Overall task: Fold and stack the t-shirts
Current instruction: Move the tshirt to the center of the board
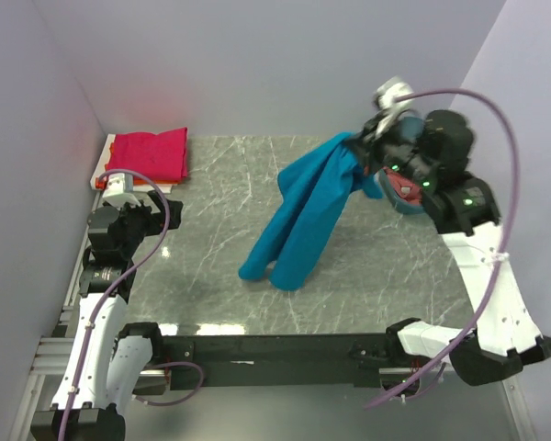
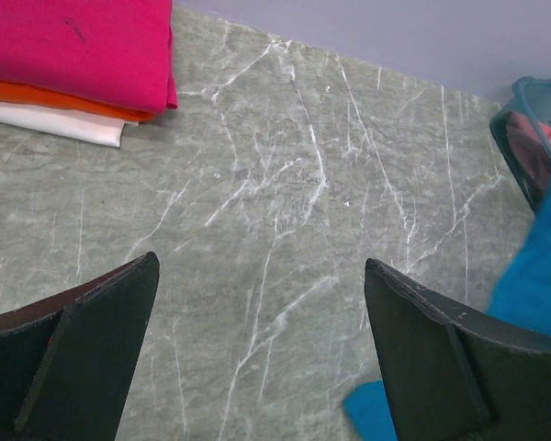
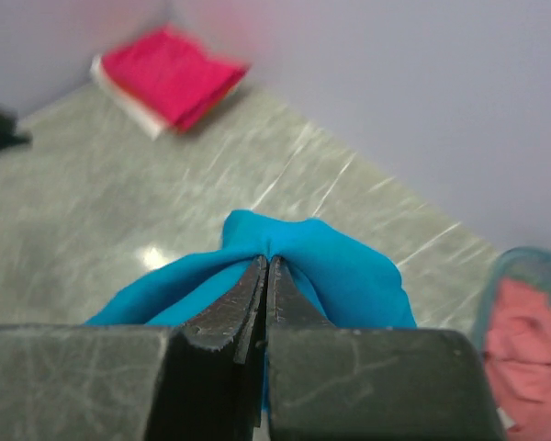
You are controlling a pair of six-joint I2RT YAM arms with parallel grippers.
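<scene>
Teal-blue t-shirt (image 1: pixel 303 216) hangs from the right gripper (image 3: pixel 266 262), whose jaws are pressed fully together on a bunched fold of the cloth near its top. In the overhead view that grip sits in the upper right of the frame. From there the shirt's long axis runs down and left on a diagonal, and its lower end touches the table (image 1: pixel 211 211) near the middle of the frame. The cloth hangs in loose, wide folds, not spread flat.

The left gripper (image 2: pixel 262 265) is at the left edge of the overhead view with its jaws wide apart and nothing between them. It is well apart from the shirt. Its own camera shows only a strip of teal at the right edge and lower right corner. The free lower end is the part of the teal-blue t-shirt nearest this arm, and reaching it would probably mean moving toward the right of the frame.

In the upper left corner a folded magenta-red t-shirt (image 1: pixel 151 154) lies on an orange t-shirt (image 2: pixel 64 96), with a white cloth (image 2: pixel 73 124) underneath. A salmon-pink t-shirt (image 3: pixel 528 331) is in the basket (image 2: pixel 533 92), just beside the right arm.
</scene>
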